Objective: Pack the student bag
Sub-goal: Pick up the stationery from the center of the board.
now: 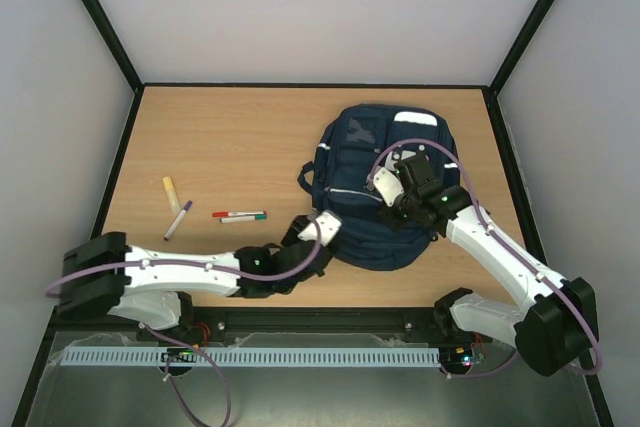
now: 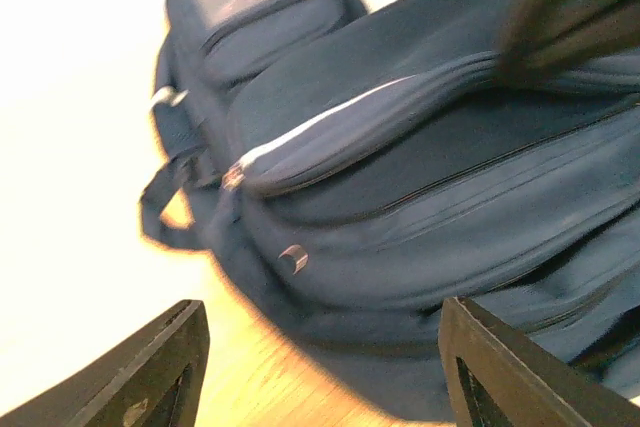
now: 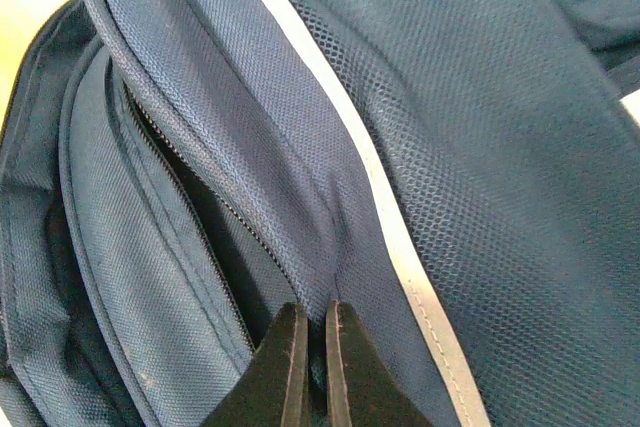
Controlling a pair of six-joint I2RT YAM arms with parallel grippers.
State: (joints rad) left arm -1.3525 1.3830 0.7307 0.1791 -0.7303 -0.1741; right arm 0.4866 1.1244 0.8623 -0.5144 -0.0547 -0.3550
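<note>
The bag (image 1: 362, 147) lies flat on its back at the right-centre of the table (image 1: 230, 137), pockets facing up, so its zips can be reached from above. The right gripper (image 3: 312, 309) is closed to a slit on a fold of bag cloth just beside the white stripe (image 3: 400, 277). The cloth puckers at its tips. My guess is that it pinches there to hold the flap up and keep the bag from sliding while the other arm works. Beside the pinch a zip (image 3: 190, 187) runs along the raised seam, with a dark gap under it, so that compartment looks at least partly open.

The left gripper (image 2: 322, 312) hangs at the bag's near left edge with its jaws wide apart and nothing between them, facing the zipped front, probably ready to take a zip pull or go for an item. Well to the left lie four pens (image 1: 240, 215), apart from the bag and not yet packed
</note>
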